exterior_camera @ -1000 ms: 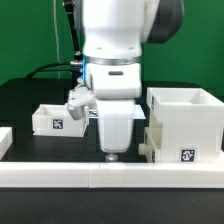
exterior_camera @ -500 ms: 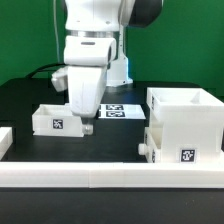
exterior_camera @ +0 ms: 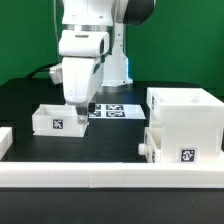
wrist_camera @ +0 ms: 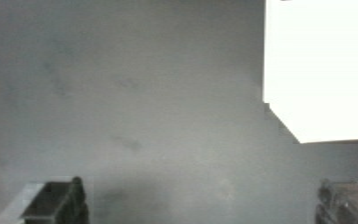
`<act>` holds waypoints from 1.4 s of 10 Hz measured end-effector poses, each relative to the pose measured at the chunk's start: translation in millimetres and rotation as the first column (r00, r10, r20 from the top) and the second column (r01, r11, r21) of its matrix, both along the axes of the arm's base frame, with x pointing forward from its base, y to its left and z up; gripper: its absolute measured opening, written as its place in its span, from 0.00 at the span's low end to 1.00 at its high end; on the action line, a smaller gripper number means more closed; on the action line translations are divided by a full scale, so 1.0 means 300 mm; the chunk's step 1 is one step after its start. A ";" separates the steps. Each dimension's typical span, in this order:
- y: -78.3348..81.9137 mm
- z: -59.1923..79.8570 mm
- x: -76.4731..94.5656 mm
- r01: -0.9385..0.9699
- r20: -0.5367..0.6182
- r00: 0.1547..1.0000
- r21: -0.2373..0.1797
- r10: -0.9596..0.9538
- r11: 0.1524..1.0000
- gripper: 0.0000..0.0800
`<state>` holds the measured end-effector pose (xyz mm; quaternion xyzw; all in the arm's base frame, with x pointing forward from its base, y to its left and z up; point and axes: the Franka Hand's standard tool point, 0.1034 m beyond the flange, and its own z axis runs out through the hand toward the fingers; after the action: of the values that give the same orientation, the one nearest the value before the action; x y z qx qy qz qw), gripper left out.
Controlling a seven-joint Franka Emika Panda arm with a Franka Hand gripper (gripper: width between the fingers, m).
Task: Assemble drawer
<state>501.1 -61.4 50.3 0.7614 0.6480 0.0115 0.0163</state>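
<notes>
The jaws stand wide open and hold nothing. In the wrist view the two dark fingertips (wrist_camera: pixel 55 203) sit far apart at opposite sides, with only bare grey worktop (wrist_camera: pixel 140 110) between them. Off to one side of the jaws in that view lies a bright white surface (wrist_camera: pixel 327 70) with one corner showing, too washed out to tell which part it is.

In the exterior view the jaws point straight down under the arm's white wrist body (exterior_camera: pixel 80 70). They hang in front of the near wall of the small open-top tray (exterior_camera: pixel 40 122), toward its end on the exterior view's right; whether they touch the wall I cannot tell. The tray rests upright on the black worktop with a square tag (exterior_camera: pixel 58 124) on its near wall. Just behind the jaws, flat on the worktop, lies the marker board (exterior_camera: pixel 112 110). Well apart from the jaws, toward the exterior view's right, stands the tall boxy housing (exterior_camera: pixel 185 125), open at the top. Nearer the camera than the jaws, a long low white border rail (exterior_camera: pixel 110 175) runs across the worktop. At the exterior view's left edge a further white piece (exterior_camera: pixel 4 138) is cut off by the frame.
</notes>
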 end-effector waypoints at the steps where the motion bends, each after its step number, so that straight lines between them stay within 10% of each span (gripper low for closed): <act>1: 0.000 -0.001 0.000 0.013 0.000 1.000 0.001 -0.013 1.000 0.81; 4: -0.065 -0.031 -0.043 0.306 -0.003 0.952 0.007 -0.306 0.952 0.81; 14: -0.065 -0.031 -0.043 0.306 -0.003 0.952 0.007 -0.306 0.952 0.81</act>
<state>488.3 -80.8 41.2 0.8527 0.5220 0.0106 0.0144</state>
